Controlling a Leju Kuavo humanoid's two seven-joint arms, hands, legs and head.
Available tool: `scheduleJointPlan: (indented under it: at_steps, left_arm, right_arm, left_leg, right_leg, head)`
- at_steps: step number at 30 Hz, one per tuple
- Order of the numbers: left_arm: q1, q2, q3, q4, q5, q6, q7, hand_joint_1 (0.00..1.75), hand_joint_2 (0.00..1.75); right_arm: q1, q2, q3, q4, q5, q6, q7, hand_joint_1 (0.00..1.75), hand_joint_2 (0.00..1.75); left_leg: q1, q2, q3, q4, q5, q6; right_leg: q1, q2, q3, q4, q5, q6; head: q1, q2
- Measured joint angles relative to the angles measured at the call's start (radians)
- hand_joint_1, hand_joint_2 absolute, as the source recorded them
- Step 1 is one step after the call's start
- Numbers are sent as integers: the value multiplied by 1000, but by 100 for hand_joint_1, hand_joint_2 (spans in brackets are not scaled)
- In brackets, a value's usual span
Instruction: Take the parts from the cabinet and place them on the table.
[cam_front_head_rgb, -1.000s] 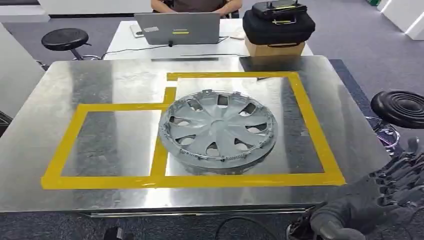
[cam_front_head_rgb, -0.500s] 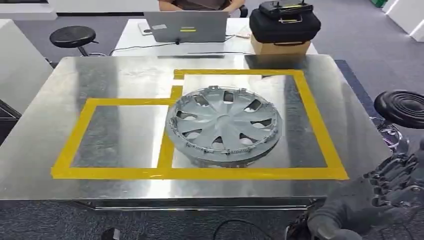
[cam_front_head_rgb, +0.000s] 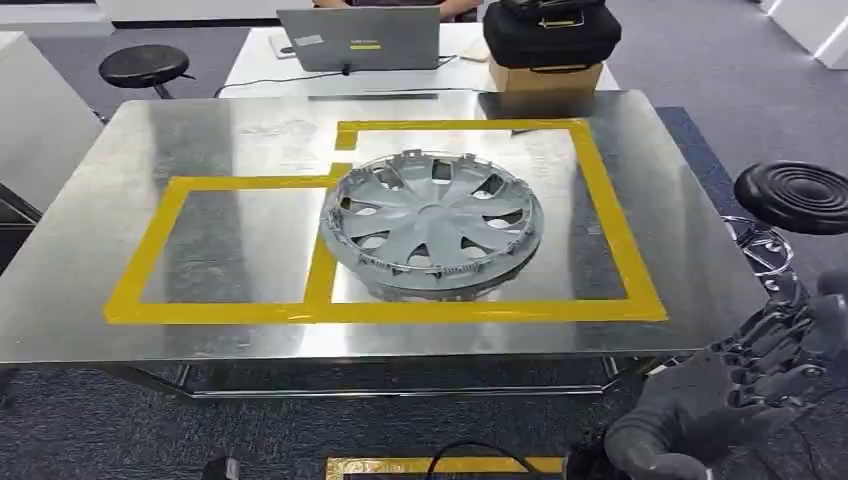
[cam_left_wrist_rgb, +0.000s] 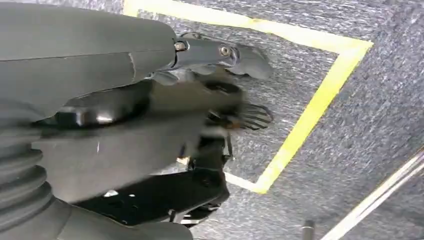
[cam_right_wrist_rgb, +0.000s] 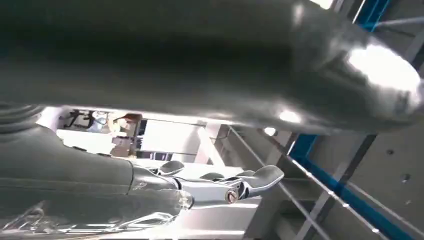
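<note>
A silver hubcap (cam_front_head_rgb: 432, 222) lies flat on the steel table (cam_front_head_rgb: 240, 140), inside the larger yellow-taped rectangle. My right hand (cam_front_head_rgb: 735, 395) hangs low at the table's near right corner, below the tabletop and apart from the hubcap; it holds nothing and its fingers are loosely apart. In the right wrist view the right hand (cam_right_wrist_rgb: 200, 187) shows its fingers stretched out under its blurred thumb. My left hand (cam_left_wrist_rgb: 200, 95) hangs over the grey carpet with nothing in it, the dark equipment behind its fingers blurred.
Black stools stand at the far left (cam_front_head_rgb: 143, 65) and at the right (cam_front_head_rgb: 795, 195). Behind the table are a laptop (cam_front_head_rgb: 358, 40) and a black bag (cam_front_head_rgb: 550, 35) on a box. Yellow floor tape (cam_front_head_rgb: 440, 465) lies by my feet. A white unit (cam_front_head_rgb: 30, 120) stands at the left.
The whole picture has shifted: the table now sits higher and farther in view and floor tape has appeared at the bottom. The hubcap stays put on the table. My right hand stays low.
</note>
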Motion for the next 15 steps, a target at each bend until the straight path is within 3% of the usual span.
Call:
scheduleJointPlan:
  at_steps: [3, 4, 5, 7, 8, 9, 10, 12, 13, 14, 15]
  left_arm:
    - [6, -2, 0, 0, 0, 1, -2, 0, 175]
    - [5, -2, 0, 0, -1, 1, -2, 0, 175]
    - [5, -2, 0, 0, -1, 1, -2, 0, 175]
    - [5, -2, 0, 0, -1, 0, -2, 0, 175]
    - [6, -2, 0, 0, -1, 0, -2, 0, 175]
    - [6, -2, 0, 0, -1, 0, -2, 0, 175]
    - [6, -2, 0, 0, -1, 0, -2, 0, 175]
    - [6, -3, 0, 0, -1, 0, -2, 0, 175]
    - [5, -3, 0, 0, -1, 0, -2, 0, 175]
    - [5, -2, 0, 0, -1, 0, -2, 0, 175]
    - [6, -1, 0, 0, -1, 0, -3, 0, 175]
  right_arm:
    - [0, -1, 0, 0, 0, 0, 0, 0, 0]
    - [0, -1, -1, 0, 0, 0, 0, 0, 0]
    - [0, -2, -1, 0, 1, 0, 0, 0, 0]
    - [0, -3, -1, 0, 0, 0, 0, 0, 0]
    - [0, -3, -1, 0, 1, 0, 0, 0, 0]
    - [0, -3, -1, 0, 1, 0, 0, 0, 0]
    - [0, -4, -1, 0, 1, 0, 0, 0, 0]
    - [0, -4, -1, 0, 1, 0, 0, 0, 0]
    - [0, -4, -1, 0, 1, 0, 0, 0, 0]
    - [-1, -4, -1, 0, 1, 0, 0, 0, 0]
    - [-1, -4, 0, 0, 1, 0, 0, 0, 0]
  left_leg:
    - [-2, 2, -17, -4, 24, 21]
    - [2, 6, -26, -5, 34, 27]
    - [2, 6, -38, -5, 43, 36]
    - [2, 8, -66, -4, 67, 39]
    - [2, 9, -81, -3, 77, 38]
    - [2, 10, -95, -3, 89, 37]
    - [2, 10, -108, -2, 99, 36]
    - [4, 10, -134, 1, 118, 29]
    - [4, 9, -143, 4, 128, 24]
    - [-1, 7, -149, 7, 134, 17]
    - [-3, 6, -151, 11, 142, 13]
  right_leg:
    - [-4, 0, -6, -11, 27, 15]
    - [-5, 2, -17, -1, 6, 20]
    - [-6, 1, -33, 38, -50, 26]
    - [-8, 0, -79, 206, -169, 37]
    - [-8, 0, -94, 275, -197, 39]
    - [-8, 0, -92, 312, -196, 41]
    - [-9, 0, -69, 304, -171, 42]
    - [-10, 0, 33, 183, -100, 41]
    - [-13, 0, 112, 78, -94, 42]
    - [-15, 2, 177, -11, -131, 44]
    - [-12, 10, 194, -44, -137, 31]
  head:
    - [-1, 0]
    - [-4, 0]
    - [3, 0]
    - [3, 0]
    - [3, 0]
    - [3, 0]
    - [3, 0]
    - [3, 0]
    - [3, 0]
    - [4, 0]
    - [1, 0]
